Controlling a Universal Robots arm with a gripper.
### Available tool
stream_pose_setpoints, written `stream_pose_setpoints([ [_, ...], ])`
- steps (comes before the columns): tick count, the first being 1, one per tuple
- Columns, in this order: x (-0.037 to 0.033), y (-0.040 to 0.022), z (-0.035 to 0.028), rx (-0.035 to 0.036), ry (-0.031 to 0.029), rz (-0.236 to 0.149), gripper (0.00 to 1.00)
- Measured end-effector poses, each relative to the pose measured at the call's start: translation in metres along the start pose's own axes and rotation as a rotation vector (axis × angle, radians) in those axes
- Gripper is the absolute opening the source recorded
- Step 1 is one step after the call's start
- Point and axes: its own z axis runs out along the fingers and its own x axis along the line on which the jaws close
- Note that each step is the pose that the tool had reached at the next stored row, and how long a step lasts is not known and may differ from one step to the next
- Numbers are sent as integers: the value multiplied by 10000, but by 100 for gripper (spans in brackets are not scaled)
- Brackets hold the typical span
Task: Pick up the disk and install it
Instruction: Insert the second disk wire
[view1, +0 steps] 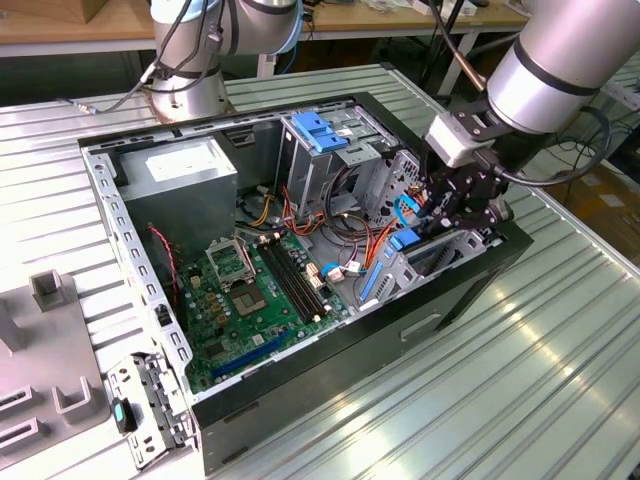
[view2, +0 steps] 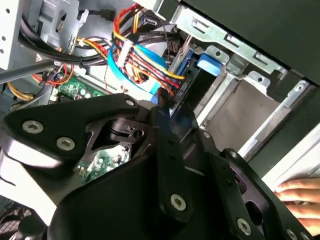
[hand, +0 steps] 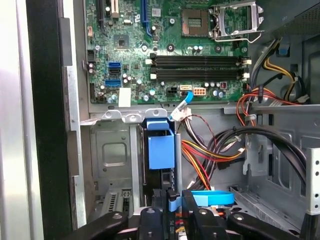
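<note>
Disk (hand: 159, 150) tight between bay walls

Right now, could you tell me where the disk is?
The disk stands on edge in the drive bay at the case's front corner, on the exterior view's right, with the gripper directly over it.

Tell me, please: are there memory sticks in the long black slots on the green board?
No. In the first wrist view the four long slots on the green board are empty.
</note>
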Motion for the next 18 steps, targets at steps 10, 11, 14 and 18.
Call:
stream_pose_setpoints([
  [10,-21,-9,-166,10,1,-1,15],
  [11,-21,-9,-166,10,2,-1,11],
  [14,-21,-9,-166,10,9,-1,11],
  [18,-21,-9,-167,10,13,-2,11],
])
